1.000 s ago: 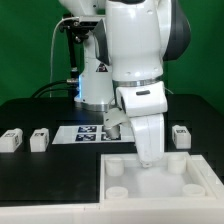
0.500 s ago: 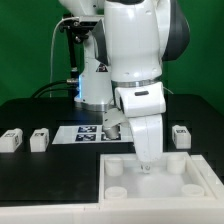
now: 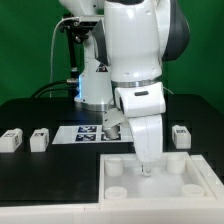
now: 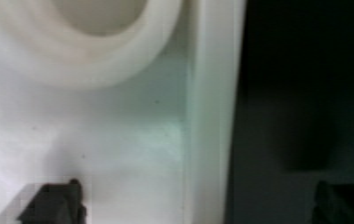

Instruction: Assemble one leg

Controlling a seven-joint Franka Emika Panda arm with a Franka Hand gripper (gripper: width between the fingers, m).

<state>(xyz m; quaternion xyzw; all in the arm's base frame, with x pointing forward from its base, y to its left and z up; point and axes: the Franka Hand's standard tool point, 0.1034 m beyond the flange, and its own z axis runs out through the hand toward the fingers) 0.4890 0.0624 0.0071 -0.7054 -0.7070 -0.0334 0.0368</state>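
A: Ext. view first. Where is the gripper (image 3: 148, 166) found?

B: It is set low at the far edge of the panel (image 3: 160, 190), tips right at the rim. Nothing is seen held.

A: And the leg?

B: The nearest leg (image 3: 181, 135) is laid on the table (image 3: 30, 170), just beyond the panel's far edge. It is toward the ext. view's right of the gripper and a bit further back, near but not touched. Two other legs (image 3: 39, 140) are laid well apart at the ext. view's left, past the marker board (image 3: 85, 132). The long axis can't be told, as the block is shown too small.

A: Wrist view?

B: The fingertips (image 4: 49, 200) are seen spread wide, one over the white panel and the other over the dark table. Only the panel's edge is framed between them, so the jaws are judged released and empty. A round socket (image 4: 99, 25) is shown, but no leg.

A: Next move?

B: As judged, the gripper would need to be raised, then shifted right and back, approx. over that nearest leg.
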